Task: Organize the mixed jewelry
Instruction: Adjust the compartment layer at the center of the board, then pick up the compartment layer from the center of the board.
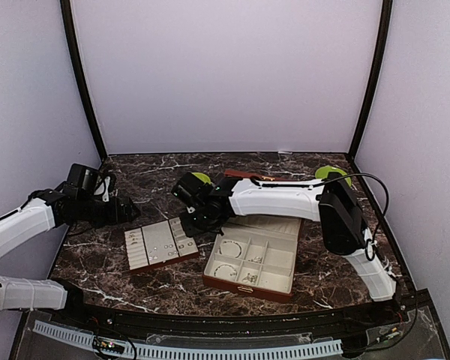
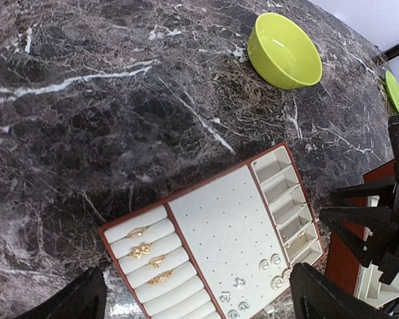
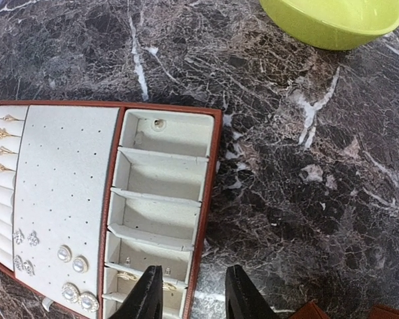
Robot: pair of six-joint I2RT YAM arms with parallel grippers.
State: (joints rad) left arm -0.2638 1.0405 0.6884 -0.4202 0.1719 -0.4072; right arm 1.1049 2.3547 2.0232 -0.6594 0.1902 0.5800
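Note:
The jewelry lies in two places. Silvery hoops (image 1: 230,248) and small pieces (image 1: 249,277) sit in the compartments of the open red-brown box (image 1: 288,264). The flat cream tray (image 1: 159,244) holds gold rings (image 2: 146,256), pearl studs (image 2: 272,262) and crystal studs (image 3: 25,238). Its end compartments hold a few tiny pieces (image 3: 126,262). My right gripper (image 3: 194,299) is open and empty, with its fingers either side of the tray's right rim (image 3: 203,219). My left gripper (image 2: 196,306) is open and empty, high up by the tray's left end.
A lime-green bowl (image 2: 284,51) stands on the marble behind the tray, also seen in the right wrist view (image 3: 332,20). A lime-green plate (image 1: 331,174) lies at the back right. The box's lid (image 1: 247,176) lies behind the right arm.

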